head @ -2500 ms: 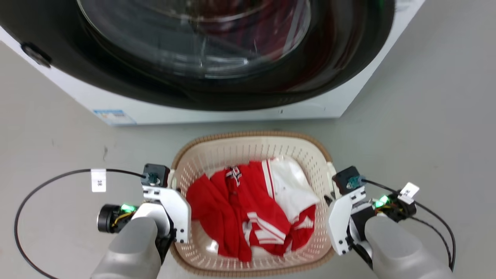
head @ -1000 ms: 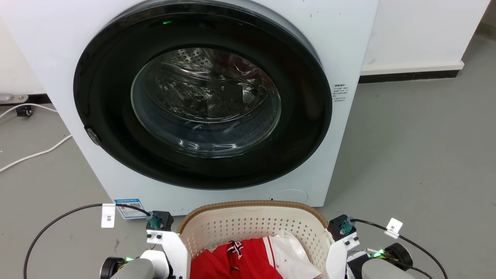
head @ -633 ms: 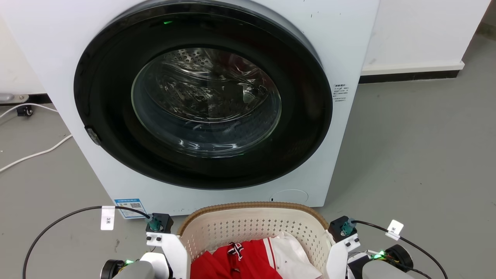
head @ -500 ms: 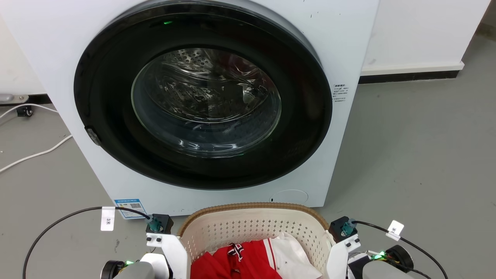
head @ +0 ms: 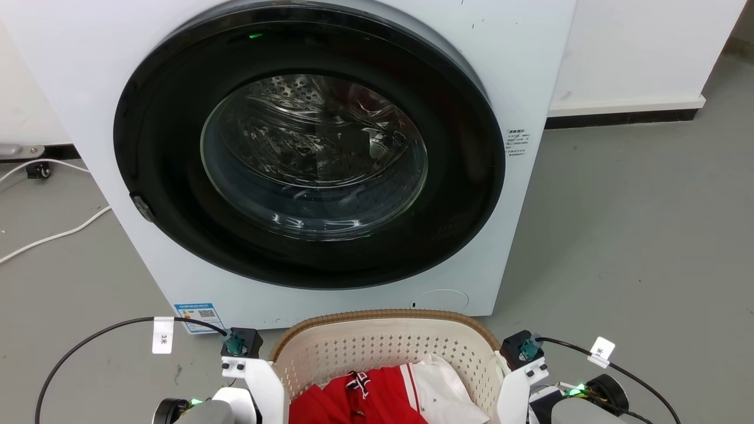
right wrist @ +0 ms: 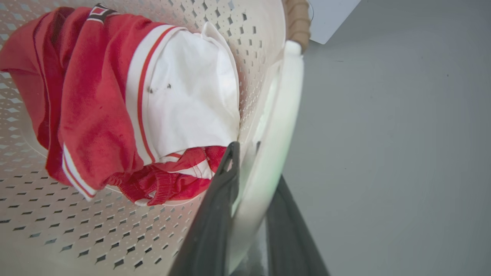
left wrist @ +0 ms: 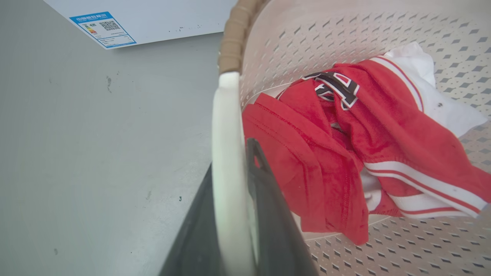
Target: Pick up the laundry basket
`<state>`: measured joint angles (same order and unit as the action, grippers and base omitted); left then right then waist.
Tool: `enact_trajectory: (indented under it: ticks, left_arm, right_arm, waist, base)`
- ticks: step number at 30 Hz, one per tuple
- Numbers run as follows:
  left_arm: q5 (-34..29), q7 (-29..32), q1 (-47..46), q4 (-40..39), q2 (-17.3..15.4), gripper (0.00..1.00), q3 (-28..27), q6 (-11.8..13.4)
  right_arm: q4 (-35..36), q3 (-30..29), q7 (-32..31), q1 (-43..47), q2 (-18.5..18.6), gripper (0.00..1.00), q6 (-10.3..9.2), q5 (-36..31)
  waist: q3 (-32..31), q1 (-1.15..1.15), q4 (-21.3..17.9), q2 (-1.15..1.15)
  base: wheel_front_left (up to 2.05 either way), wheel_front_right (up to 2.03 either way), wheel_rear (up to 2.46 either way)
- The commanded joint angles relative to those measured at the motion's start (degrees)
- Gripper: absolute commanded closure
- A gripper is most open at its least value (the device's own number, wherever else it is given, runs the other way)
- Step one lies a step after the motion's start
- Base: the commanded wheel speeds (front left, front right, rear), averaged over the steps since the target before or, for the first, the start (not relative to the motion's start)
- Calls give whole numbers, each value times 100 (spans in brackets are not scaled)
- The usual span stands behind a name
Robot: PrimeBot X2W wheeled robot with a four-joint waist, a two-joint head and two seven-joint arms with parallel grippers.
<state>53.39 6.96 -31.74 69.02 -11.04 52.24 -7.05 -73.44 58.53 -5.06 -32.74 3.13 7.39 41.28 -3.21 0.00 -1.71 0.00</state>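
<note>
Left fingers (left wrist: pixel 268 214) pinch laundry basket (head: pixel 353 347) by left handle (left wrist: pixel 226 115), right fingers (right wrist: pixel 215 222) by right handle (right wrist: pixel 284 115). Wrist views show both grips; head view cuts off basket's near half, hiding fingertips.

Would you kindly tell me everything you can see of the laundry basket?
The laundry basket is cream perforated plastic, round-cornered, with a brown woven-look rim and white side handles. Upright before the washing machine, it holds red and white clothes. The left gripper and the right gripper each clamp one handle.

Grey floor (head: pixel 624 247), white wall (head: pixel 636 47) with dark skirting (head: pixel 618 118) — a white washing machine (head: pixel 530 70), door (head: pixel 312 159) seemingly shut.
</note>
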Motion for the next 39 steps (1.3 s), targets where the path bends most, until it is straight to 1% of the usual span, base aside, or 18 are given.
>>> enact_trajectory:
  ticks: [1,39]
  left_arm:
    - [26,-33,-94,-50,33,100,44,-76]
    - [632,-154,-176,31,-23,100,624,-76]
  right_arm:
    - [6,46,48,-10,-46,100,18,-14]
    - [-35,169,81,-36,-38,100,18,168]
  waist:
    - [-1,0,0,0]
    - [9,0,-12,0]
  base:
    - [0,0,0]
    - [0,0,0]
